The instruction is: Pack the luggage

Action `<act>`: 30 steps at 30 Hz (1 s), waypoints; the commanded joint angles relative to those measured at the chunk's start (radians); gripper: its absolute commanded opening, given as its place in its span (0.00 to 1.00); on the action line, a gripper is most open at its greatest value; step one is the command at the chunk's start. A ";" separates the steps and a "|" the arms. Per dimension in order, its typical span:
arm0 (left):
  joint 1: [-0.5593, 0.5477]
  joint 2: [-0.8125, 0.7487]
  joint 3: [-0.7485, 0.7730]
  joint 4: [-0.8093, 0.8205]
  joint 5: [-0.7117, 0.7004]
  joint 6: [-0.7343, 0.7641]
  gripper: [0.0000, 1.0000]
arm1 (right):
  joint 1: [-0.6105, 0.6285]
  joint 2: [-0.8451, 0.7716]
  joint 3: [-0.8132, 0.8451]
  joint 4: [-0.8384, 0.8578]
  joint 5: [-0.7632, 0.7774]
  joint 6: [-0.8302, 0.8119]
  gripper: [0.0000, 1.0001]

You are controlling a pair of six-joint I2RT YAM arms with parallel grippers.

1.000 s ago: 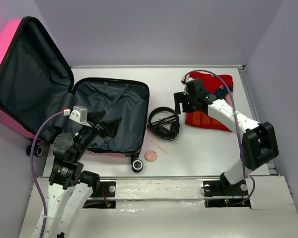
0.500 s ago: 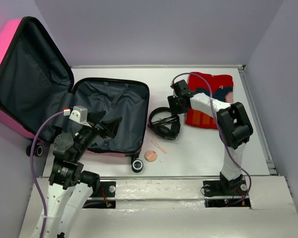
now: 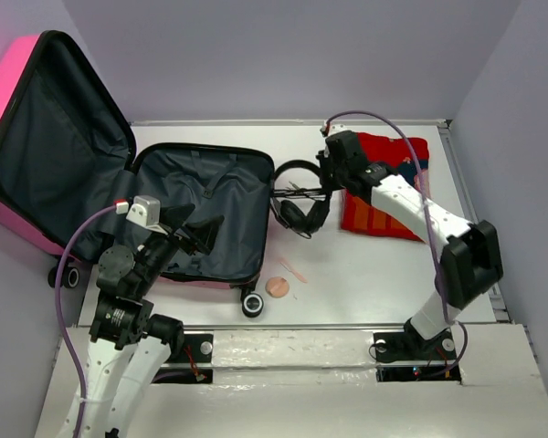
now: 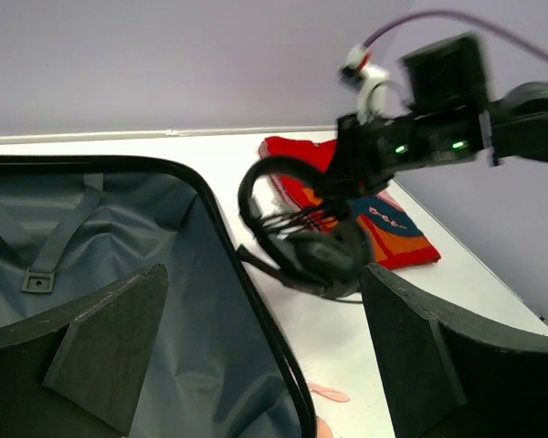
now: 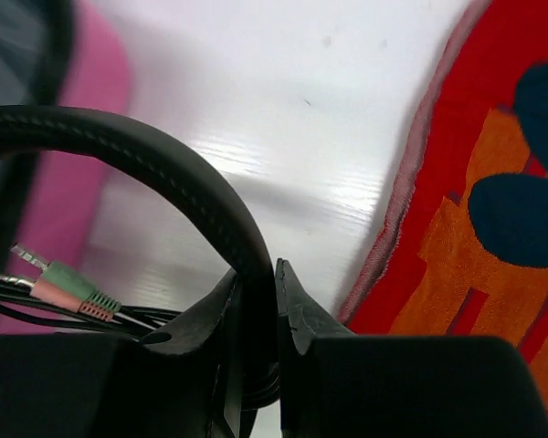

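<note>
The luggage (image 3: 210, 182) lies open at the left, its grey-lined base flat on the table and its pink lid (image 3: 0, 100) standing up at the base's left. Black headphones (image 3: 299, 208) hang tilted just right of the base's rim. My right gripper (image 3: 325, 181) is shut on their headband (image 5: 164, 169), with the cable plugs (image 5: 68, 285) hanging beside it. In the right wrist view the gripper (image 5: 275, 287) pinches the band. My left gripper (image 3: 197, 234) stands open above the base's near part; in its own view the gripper (image 4: 265, 356) frames the luggage (image 4: 119, 237) rim and the headphones (image 4: 315, 255).
A folded red and orange cloth (image 3: 384, 187) lies at the right, under my right arm, also in the wrist views as cloth (image 4: 397, 233) and cloth (image 5: 475, 228). A round peach disc (image 3: 278, 286) and a thin pink strip (image 3: 292, 269) lie near the luggage wheel (image 3: 252, 304).
My right gripper has closed on the headband and raised the headphones off the table, shifting them toward the far side. The left arm has stayed put.
</note>
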 commanded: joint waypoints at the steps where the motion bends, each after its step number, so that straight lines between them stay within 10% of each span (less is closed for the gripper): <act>1: 0.008 -0.018 0.022 0.030 -0.015 -0.028 0.96 | 0.111 -0.154 0.086 0.089 0.060 0.053 0.07; 11: 0.031 -0.061 0.019 0.021 -0.143 -0.065 0.94 | 0.338 0.217 0.475 0.089 0.040 0.147 0.10; 13: 0.031 -0.062 0.022 0.021 -0.165 -0.060 0.94 | 0.351 0.291 0.552 0.087 0.001 0.171 0.39; 16: 0.031 -0.062 0.022 0.021 -0.162 -0.057 0.94 | 0.351 0.287 0.551 0.087 -0.012 0.171 0.57; 22: 0.031 -0.064 0.022 0.001 -0.144 -0.055 0.94 | 0.351 0.006 0.193 0.127 0.063 0.081 0.66; 30: 0.031 -0.058 0.021 0.001 -0.131 -0.057 0.94 | 0.351 -0.295 -0.415 0.221 -0.039 0.079 0.39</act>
